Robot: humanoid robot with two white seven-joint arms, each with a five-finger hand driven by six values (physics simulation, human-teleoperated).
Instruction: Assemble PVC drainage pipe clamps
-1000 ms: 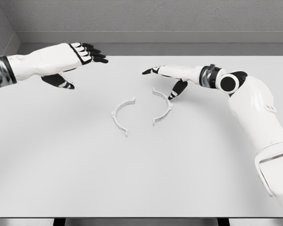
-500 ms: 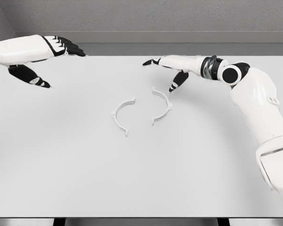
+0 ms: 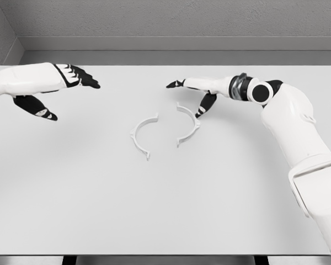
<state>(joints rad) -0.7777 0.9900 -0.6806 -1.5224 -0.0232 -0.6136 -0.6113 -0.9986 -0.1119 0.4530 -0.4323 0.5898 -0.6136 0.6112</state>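
Reaching in from the right, the right hand (image 3: 196, 91) hovers just above the right clamp half (image 3: 188, 123), fingers spread and holding nothing, thumb pointing down close to the piece's outer right side. The left clamp half (image 3: 143, 133) lies near it at the middle of the table (image 3: 165, 210), the two curves facing each other with a gap between. The left hand (image 3: 49, 88) hangs well off to the left, fingers loose and empty. To do this step well, I judge the right hand should nudge its half steadily leftward, keeping the ends lined up so both tips meet squarely without spinning the piece. No brand, label or writing shows anywhere.
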